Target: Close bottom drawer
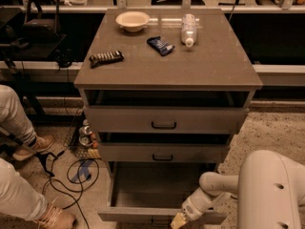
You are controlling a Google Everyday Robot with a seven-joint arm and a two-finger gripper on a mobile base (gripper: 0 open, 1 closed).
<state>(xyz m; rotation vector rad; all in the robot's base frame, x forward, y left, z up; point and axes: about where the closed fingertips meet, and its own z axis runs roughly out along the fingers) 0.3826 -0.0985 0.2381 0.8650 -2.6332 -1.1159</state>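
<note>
The bottom drawer (143, 215) is the lowest of three grey-brown drawers in the cabinet (167, 70). It stands pulled far out toward me, its inside bare, its slim front along the bottom edge of the view. My gripper (178, 221) is at the drawer's front, right of centre, its yellowish tip touching the front panel. The white arm (214, 190) reaches to it from the lower right. The drawer's handle is mostly visible just above the frame edge.
The middle drawer (163, 152) and upper drawer (164, 120) stand slightly out. On the cabinet top lie a bowl (132, 20), a bottle (188, 27), a blue packet (160, 45) and a dark bar (106, 57). A person's legs (19, 128) and cables (71, 175) are at left.
</note>
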